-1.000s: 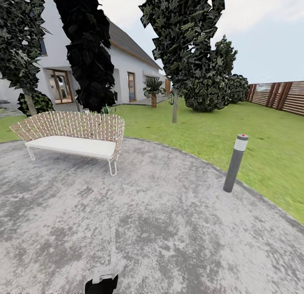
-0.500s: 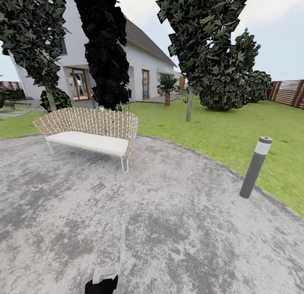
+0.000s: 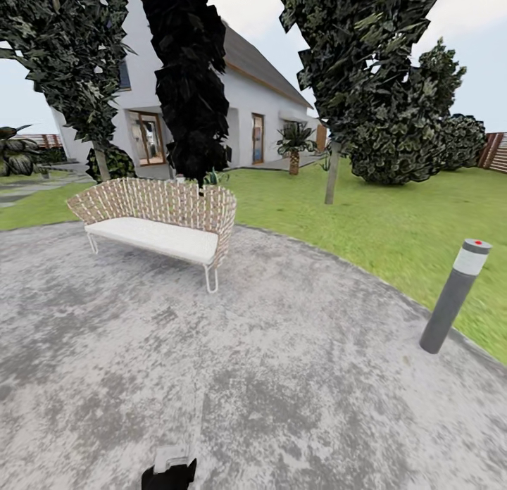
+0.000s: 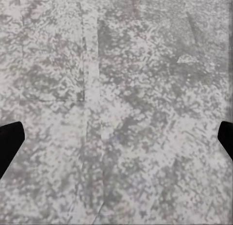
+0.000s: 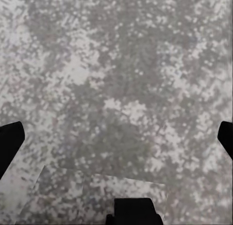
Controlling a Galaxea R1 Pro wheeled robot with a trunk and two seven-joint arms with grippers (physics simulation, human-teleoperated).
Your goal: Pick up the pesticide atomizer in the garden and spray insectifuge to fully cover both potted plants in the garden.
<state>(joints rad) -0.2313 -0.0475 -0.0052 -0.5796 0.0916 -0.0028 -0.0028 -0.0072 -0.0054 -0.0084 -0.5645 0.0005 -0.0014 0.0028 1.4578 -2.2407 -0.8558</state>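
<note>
I stand on the round grey gravel patio [image 3: 296,391] of the garden, with green lawn [image 3: 401,222] beyond its edge. The pesticide atomizer and both potted plants are out of view. In the left wrist view my left gripper [image 4: 116,142] hangs over bare gravel, its dark fingertips [image 4: 9,140] far apart at the picture's sides and nothing between them. My right gripper [image 5: 116,142] looks the same in the right wrist view, open over gravel with its fingertips [image 5: 9,140] spread wide.
A wicker bench [image 3: 158,219] with a white seat stands on the patio ahead to the left. A grey bollard light [image 3: 454,296] marks the patio's right edge. Trees [image 3: 331,173], dark bushes [image 3: 415,145], a white house [image 3: 260,117] and a slatted fence [image 3: 496,152] lie beyond.
The whole head picture has slid to the right, so the camera has turned left. The bench and bollard have kept their places on the patio.
</note>
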